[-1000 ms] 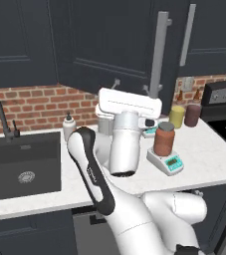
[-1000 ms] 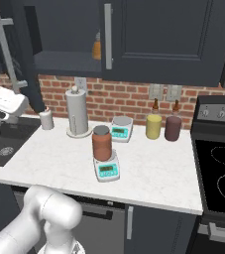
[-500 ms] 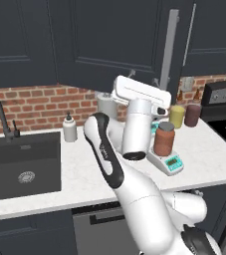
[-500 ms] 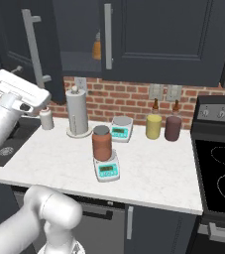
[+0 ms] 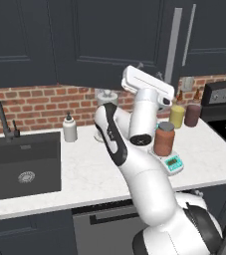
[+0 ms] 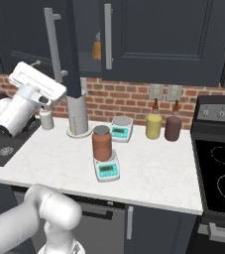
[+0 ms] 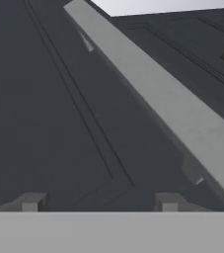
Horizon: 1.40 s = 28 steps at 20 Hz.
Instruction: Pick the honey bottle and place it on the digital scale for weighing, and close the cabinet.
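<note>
Matt charcoal cabinet (image 7: 59,123) door, smooth grey bar handle (image 7: 172,106); glossy honey bottle (image 6: 102,144), speckled white counter (image 6: 153,173)

Honey bottle (image 6: 101,145): reddish-brown body, grey lid. Digital scale (image 6: 107,169): white, teal display front. Cabinet (image 5: 99,42): dark charcoal-blue, panelled; grey bar handle (image 7: 163,94). Table (image 6: 158,178): white, faint marbling. Backsplash (image 5: 30,107): red brick. Sink (image 5: 20,164): black.
</note>
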Available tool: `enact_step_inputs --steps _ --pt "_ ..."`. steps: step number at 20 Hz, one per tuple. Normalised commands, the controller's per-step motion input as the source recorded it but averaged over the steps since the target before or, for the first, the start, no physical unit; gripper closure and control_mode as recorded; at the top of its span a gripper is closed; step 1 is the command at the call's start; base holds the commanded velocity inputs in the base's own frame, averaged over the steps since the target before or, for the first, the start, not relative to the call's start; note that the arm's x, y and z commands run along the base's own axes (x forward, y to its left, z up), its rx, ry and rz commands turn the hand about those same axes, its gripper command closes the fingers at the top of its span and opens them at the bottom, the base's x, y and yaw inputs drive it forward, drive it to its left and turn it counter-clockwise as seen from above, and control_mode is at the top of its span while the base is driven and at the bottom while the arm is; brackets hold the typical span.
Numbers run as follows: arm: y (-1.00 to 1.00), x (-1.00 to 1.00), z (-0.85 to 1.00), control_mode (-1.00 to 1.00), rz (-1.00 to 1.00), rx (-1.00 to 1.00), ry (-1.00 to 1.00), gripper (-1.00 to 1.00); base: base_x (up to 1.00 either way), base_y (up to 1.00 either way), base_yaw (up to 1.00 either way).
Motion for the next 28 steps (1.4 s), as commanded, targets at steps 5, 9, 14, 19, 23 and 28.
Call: enact_step_inputs --steps 5,9,14,19,23,28 --pt "-0.63 0.53 0.00 -1.00 0.00 0.08 -0.01 -1.00 0.00 0.00 0.00" --pt "-0.56 0.57 0.00 -1.00 0.00 0.07 0.00 -1.00 0.00 0.00 0.00" --pt "-0.46 0.55 -0.03 -1.00 0.00 0.04 0.00 -1.00 0.00 0.00 0.00" --pt "-0.40 0.61 -0.14 -1.00 0.00 0.03 0.00 -1.00 0.00 0.00 0.00" --pt "-0.35 0.62 -0.42 -1.00 0.00 0.01 0.00 -1.00 0.00 0.00 0.00" --pt "-0.19 0.85 -0.61 -1.00 0.00 0.00 0.01 -1.00 0.00 0.00 0.00"
